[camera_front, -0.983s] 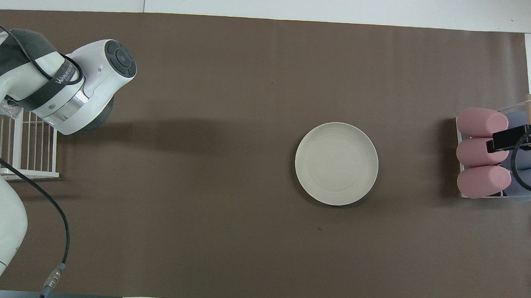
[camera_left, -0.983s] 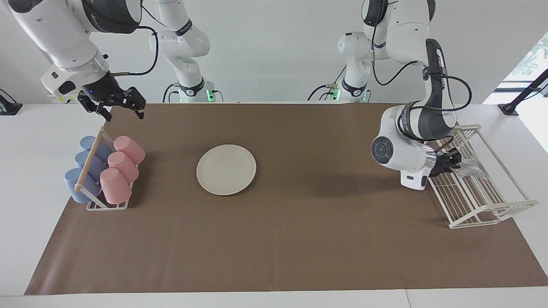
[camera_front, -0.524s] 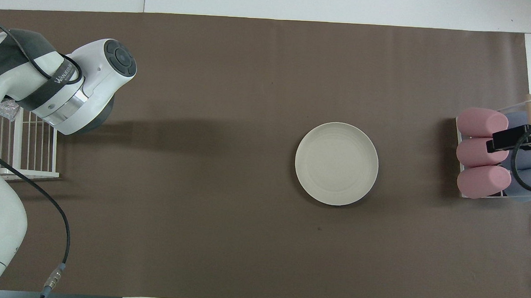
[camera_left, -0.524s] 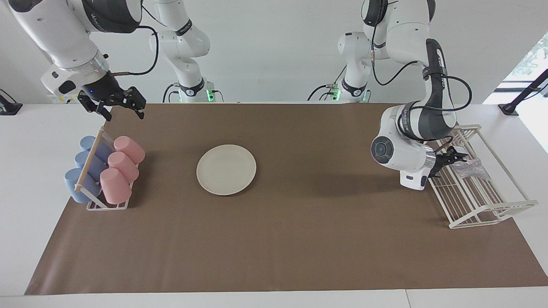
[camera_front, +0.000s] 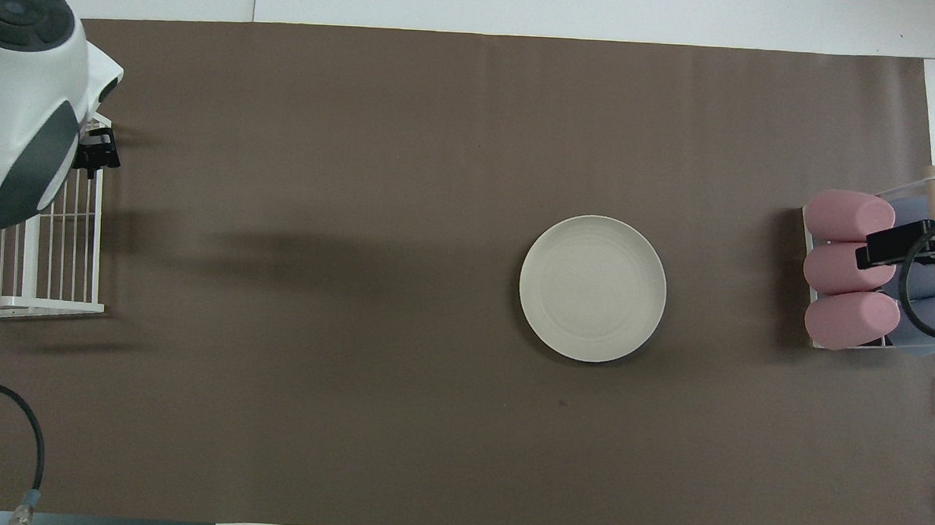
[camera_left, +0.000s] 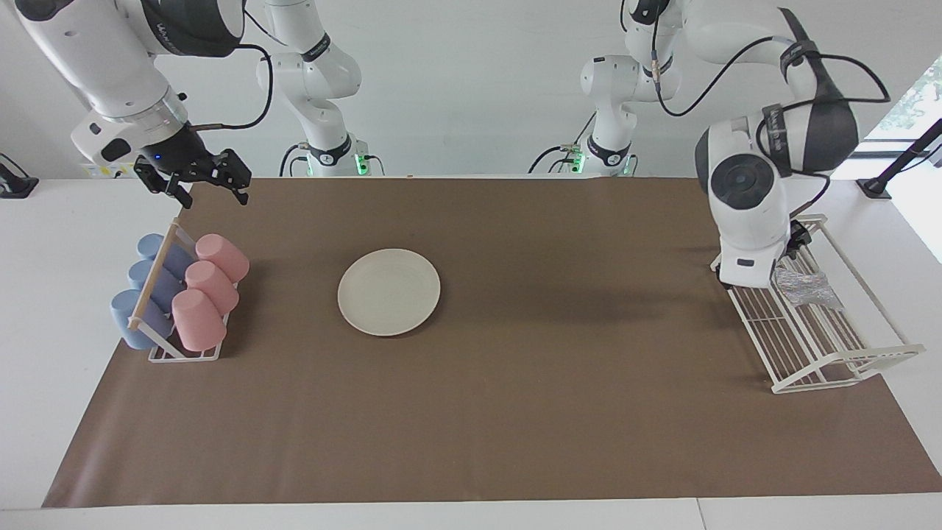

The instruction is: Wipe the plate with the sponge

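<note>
Plate [camera_left: 389, 291] flat on the brown mat [camera_left: 515, 412], bare, mid-table. Toward the left arm's end, sponge [camera_left: 804, 285] lying in the white wire rack [camera_left: 824, 346]. Left gripper [camera_left: 793, 243] just above it, mostly hidden by the wrist; fingers impossible to judge. Right gripper [camera_left: 197, 178] waiting over the cup rack [camera_left: 180, 294], fingers spread, empty.

Lighting is bright and even in both views, diffuse, with daylight entering through a window at the left arm's end of the facing view. Both views are sharp, with no motion blur. The left arm casts a broad soft shadow on the brown mat [camera_left: 515, 412] covering the table [camera_left: 44, 294]. The plate [camera_left: 389, 291] shows a thin edge shadow and no glare.
</note>
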